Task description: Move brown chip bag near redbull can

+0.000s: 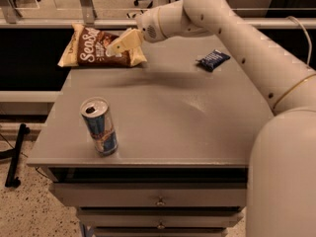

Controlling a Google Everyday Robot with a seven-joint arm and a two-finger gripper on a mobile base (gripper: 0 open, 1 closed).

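Observation:
The brown chip bag [94,48] lies flat at the far left corner of the grey table [163,107], with white script on its dark middle. The redbull can [99,126] stands upright near the front left edge, its top opened. My gripper [120,44] hangs over the right part of the bag, its cream fingers pointing down and left at it. The white arm reaches in from the right. Whether the fingers touch the bag is not clear.
A small dark blue wrapper [213,59] lies at the far right of the table. Drawers [158,201] sit under the table's front edge. A rail and glass panels run behind the table. A black stand leg [15,157] is on the floor at left.

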